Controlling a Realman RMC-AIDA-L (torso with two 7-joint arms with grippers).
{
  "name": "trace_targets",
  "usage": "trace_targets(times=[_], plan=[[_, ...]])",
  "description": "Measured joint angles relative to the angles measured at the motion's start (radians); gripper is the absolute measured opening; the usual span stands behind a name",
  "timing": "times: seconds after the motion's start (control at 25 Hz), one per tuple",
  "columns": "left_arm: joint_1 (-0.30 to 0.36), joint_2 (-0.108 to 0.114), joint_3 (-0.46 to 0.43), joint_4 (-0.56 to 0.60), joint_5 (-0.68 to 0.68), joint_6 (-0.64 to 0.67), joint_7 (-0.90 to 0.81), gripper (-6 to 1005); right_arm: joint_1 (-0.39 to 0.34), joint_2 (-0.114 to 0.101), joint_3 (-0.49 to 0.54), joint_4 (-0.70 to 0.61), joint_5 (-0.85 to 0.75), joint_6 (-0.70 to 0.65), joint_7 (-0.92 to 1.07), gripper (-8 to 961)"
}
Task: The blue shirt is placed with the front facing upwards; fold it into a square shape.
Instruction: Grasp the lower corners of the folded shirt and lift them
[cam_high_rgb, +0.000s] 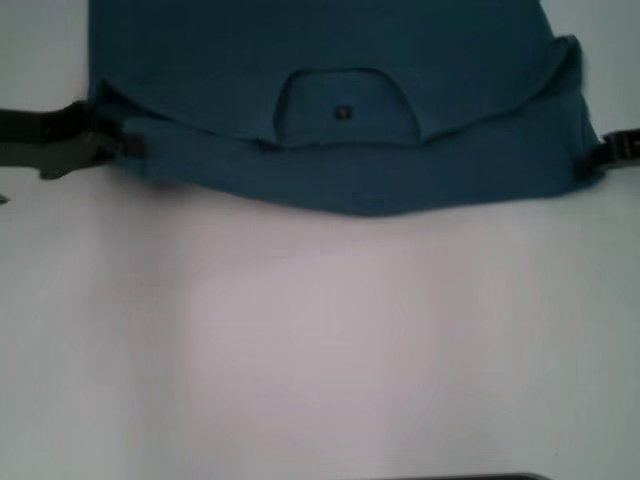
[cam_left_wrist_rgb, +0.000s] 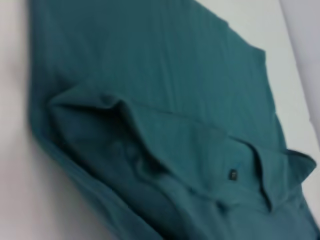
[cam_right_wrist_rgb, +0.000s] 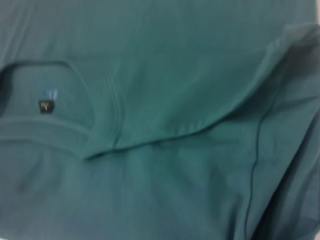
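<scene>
The blue shirt (cam_high_rgb: 330, 60) lies across the far part of the white table, its round collar and small black neck label (cam_high_rgb: 343, 112) facing me. A band of cloth along its near edge (cam_high_rgb: 360, 180) is doubled over, with a fold line running out from the collar to both sides. My left gripper (cam_high_rgb: 122, 146) is at the left end of that band, shut on the cloth. At the right end my right gripper (cam_high_rgb: 592, 160) is also shut on the shirt's edge. The left wrist view shows the collar and label (cam_left_wrist_rgb: 232, 174), and the right wrist view shows the label (cam_right_wrist_rgb: 45, 106) and fold.
The white table (cam_high_rgb: 320, 340) stretches from the shirt's near edge toward me. A dark strip (cam_high_rgb: 470, 477) shows at the very front edge of the head view.
</scene>
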Motion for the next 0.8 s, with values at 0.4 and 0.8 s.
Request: trace_targets(times=[0.4, 0.8], plan=[[0.090, 0.036, -0.003, -0.078, 0.037, 0.250, 0.024, 14, -0.018, -0.004, -0.002, -0.129, -0.137, -0.215, 0.031, 36], [0.150, -0.014, 0.015, -0.152, 0.051, 0.407, 0.046, 16, -0.046, 0.040, -0.037, -0.185, -0.149, -0.406, 0.029, 36]])
